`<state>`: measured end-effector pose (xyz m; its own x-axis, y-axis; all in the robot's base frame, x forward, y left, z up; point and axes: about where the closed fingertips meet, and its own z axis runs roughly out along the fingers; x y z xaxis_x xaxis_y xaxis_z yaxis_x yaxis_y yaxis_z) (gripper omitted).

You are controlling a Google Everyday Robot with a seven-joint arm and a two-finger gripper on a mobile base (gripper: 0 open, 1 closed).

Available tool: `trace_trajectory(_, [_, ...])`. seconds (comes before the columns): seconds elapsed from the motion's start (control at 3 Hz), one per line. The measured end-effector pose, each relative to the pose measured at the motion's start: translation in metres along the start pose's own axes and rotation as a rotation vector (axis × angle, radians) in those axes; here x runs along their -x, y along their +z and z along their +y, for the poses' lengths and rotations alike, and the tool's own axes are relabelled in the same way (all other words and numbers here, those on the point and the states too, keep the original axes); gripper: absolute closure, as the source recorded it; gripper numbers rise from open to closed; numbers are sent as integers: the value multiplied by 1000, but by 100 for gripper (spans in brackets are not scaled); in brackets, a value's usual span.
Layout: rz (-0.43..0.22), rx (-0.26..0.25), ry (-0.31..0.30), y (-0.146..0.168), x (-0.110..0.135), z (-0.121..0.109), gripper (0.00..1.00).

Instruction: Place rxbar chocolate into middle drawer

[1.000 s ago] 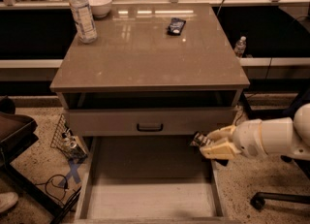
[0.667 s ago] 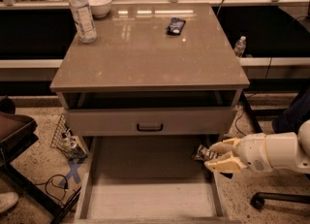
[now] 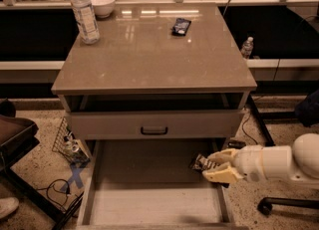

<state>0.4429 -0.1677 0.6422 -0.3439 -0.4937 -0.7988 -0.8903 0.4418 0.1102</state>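
One claw [image 3: 209,167] pinches the single rxbar chocolate [image 3: 199,162] just above the right edge of the open middle drawer [image 3: 144,186]. The desk [image 3: 149,59] carries one water bottle [image 3: 84,12], one bowl [image 3: 102,4] and one dark packet [image 3: 181,26].

Tan cabinet [image 3: 149,55] in the middle, glossy top catching glare at the far edge. Speckled floor [image 3: 35,174], dark chair [image 3: 15,134] on the left, cables [image 3: 55,186] near left. Gripper [image 3: 208,167] hangs low right, below the cabinet front.
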Motion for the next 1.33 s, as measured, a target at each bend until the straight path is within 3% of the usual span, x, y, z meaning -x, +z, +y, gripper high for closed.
trace_trajectory(0.33, [-29,-3,-37,54,-22,6,100])
trace_trajectory(0.67, [-18,-44,-68,118,-44,4,100])
trace_trajectory(1.33, [49,-125,-61,164,-70,-4,100])
